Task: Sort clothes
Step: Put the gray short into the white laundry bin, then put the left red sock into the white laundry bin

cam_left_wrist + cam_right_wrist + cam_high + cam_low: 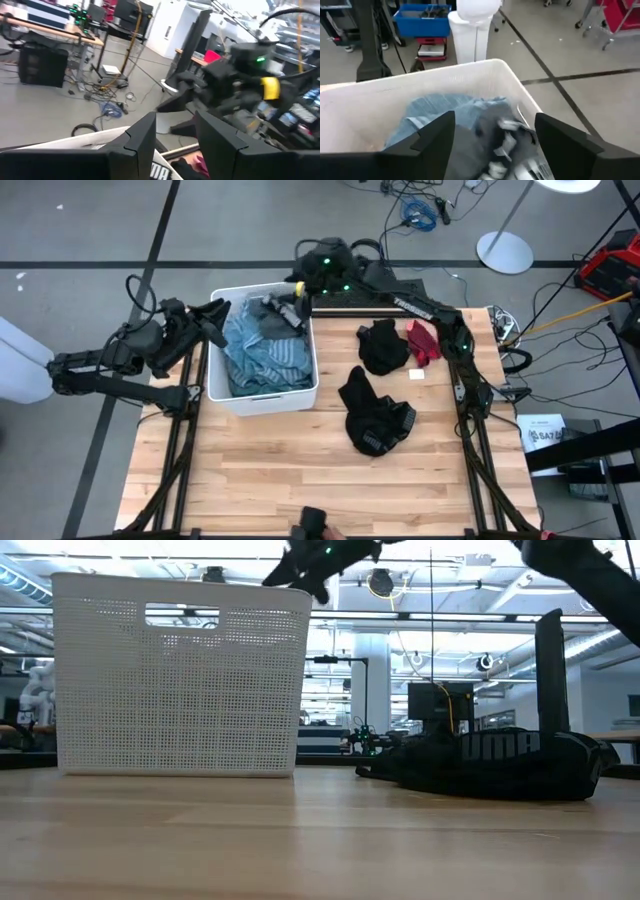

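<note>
Several clothes lie in two groups. One heap fills the white bin (262, 394) at the table's back left: a teal striped piece (262, 358) spread across most of it, with a dark grey and white garment (268, 310) on top at the bin's far end. In the right wrist view the same grey garment (505, 140) lies crumpled over the blue fabric (440, 112) inside the bin's walls (470, 70).

On the bare wood to the right of the bin lie three more. A black garment (383, 346) lies near the back edge, with a red one (423, 338) just beside it on the right. A larger black piece (372, 417) lies nearer the table's middle, apart from both; in the low view it shows as a low dark mound (500, 765) with white lettering, right of the bin (180, 680).

The right gripper (287, 298) hangs over the bin's far end, above the grey garment, its fingers (432, 135) spread wide with nothing between them.

The left gripper (212, 317) hovers over the bin's left wall near its back corner, fingers (142, 137) apart and holding nothing.

A small white tag (417, 374) lies on the table (300, 470) just in front of the red garment.
</note>
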